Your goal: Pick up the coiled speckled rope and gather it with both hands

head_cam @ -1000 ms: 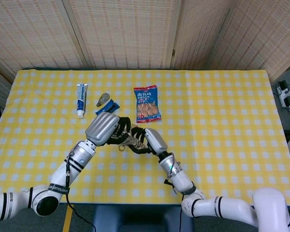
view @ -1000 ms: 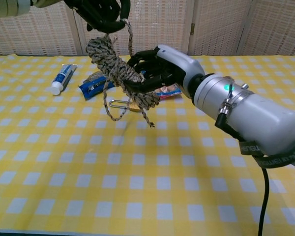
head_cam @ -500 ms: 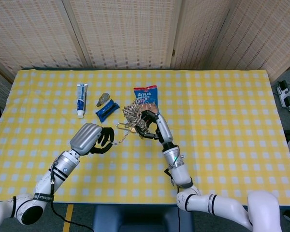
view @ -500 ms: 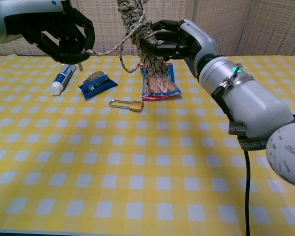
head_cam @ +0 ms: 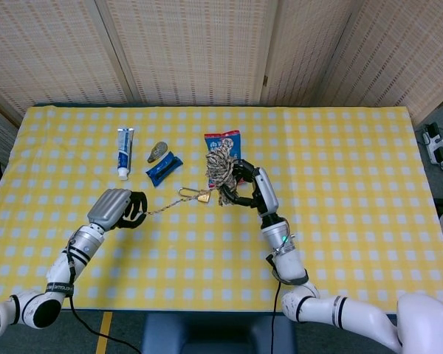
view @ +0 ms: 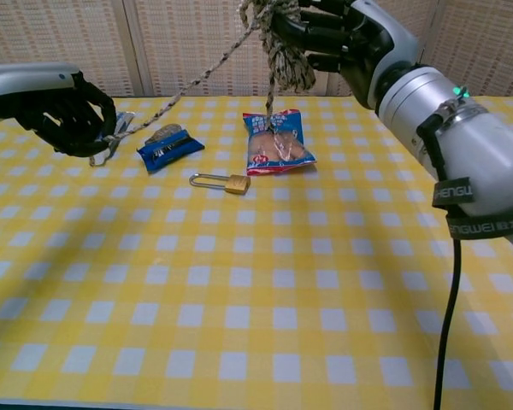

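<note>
Both hands raised: right hand (view: pixel 342 38) clutches rope (head_cam: pixel 221 171) coil, left hand (view: pixel 68 115) grips its taut end.

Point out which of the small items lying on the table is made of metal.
The padlock, brass body with a steel shackle, lying in front of the snack packet. The packet, toothpaste tube and blue wrapper are soft packaging.

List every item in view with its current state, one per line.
speckled rope: coil lifted, one strand stretched between both hands
right hand: grips the coil
left hand: holds the strand's end
padlock: flat on table, shackle closed
snack bag: lying flat
toothpaste tube: lying, capped
blue packet: lying flat
</note>
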{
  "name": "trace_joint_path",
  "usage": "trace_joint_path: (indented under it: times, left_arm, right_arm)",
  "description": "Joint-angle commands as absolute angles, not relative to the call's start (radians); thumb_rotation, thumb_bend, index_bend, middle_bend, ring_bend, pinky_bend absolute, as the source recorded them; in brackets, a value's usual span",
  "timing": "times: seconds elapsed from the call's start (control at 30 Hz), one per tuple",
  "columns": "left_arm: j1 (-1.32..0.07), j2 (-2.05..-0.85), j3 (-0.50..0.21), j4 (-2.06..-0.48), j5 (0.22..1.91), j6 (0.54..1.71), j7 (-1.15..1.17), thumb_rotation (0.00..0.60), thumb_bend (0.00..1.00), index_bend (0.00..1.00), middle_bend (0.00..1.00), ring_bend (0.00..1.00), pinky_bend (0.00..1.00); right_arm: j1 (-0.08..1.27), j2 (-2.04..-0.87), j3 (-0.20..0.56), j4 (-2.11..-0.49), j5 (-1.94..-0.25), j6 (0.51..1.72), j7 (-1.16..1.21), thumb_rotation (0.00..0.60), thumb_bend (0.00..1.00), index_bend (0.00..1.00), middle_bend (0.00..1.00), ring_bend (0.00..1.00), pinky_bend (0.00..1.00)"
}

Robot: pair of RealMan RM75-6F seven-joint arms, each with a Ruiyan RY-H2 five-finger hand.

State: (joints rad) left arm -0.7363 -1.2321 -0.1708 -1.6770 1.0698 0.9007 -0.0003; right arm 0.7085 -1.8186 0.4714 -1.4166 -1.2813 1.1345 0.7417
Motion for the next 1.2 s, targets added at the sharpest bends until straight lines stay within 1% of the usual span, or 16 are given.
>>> trace_joint_path:
  times: [0.03, 0.33, 0.57, 0.87, 1.03, 1.2]
  left_arm:
    - [-0.741, -1.25, -0.17, -1.639, 1.041, 0.873, -0.002, 0.6, 0.72, 0.71, 0.79, 0.73, 0.68]
    - [-0.753, -1.274, -0.179, -1.576, 0.986, 0.856, 0.034, 0.6, 0.72, 0.71, 0.79, 0.73, 0.68]
    - [-0.775, -1.274, -0.188, -1.579, 0.959, 0.85, 0.088, 0.6, 0.72, 0.72, 0.79, 0.73, 0.68]
    - [-0.813, -1.286, -0.181, -1.574, 0.911, 0.864, 0.216, 0.6, 0.72, 0.72, 0.79, 0.73, 0.68]
    - [-0.84, -1.278, -0.192, -1.583, 0.889, 0.886, 0.288, 0.6, 0.72, 0.72, 0.79, 0.73, 0.68]
    - [-0.867, -1.261, -0.208, -1.607, 0.899, 0.919, 0.356, 0.6, 0.72, 0.72, 0.79, 0.73, 0.68]
  right_arm:
    - [0.696, -1.802, 0.465, -1.433, -1.297, 1.144, 0.772, 0.6, 0.62, 0.81, 0.69, 0.72, 0.63]
    - [0.675, -1.75, 0.431, -1.467, -1.347, 1.151, 0.841, 0.6, 0.62, 0.82, 0.7, 0.73, 0.64]
    - [0.67, -1.722, 0.389, -1.472, -1.441, 1.195, 0.896, 0.6, 0.62, 0.82, 0.7, 0.73, 0.64]
    - [0.658, -1.661, 0.338, -1.541, -1.5, 1.215, 0.942, 0.6, 0.62, 0.83, 0.71, 0.74, 0.65]
    - [0.667, -1.615, 0.291, -1.562, -1.54, 1.187, 0.907, 0.6, 0.62, 0.84, 0.71, 0.74, 0.65]
    - [0.692, -1.557, 0.234, -1.596, -1.566, 1.109, 0.856, 0.6, 0.62, 0.84, 0.72, 0.75, 0.65]
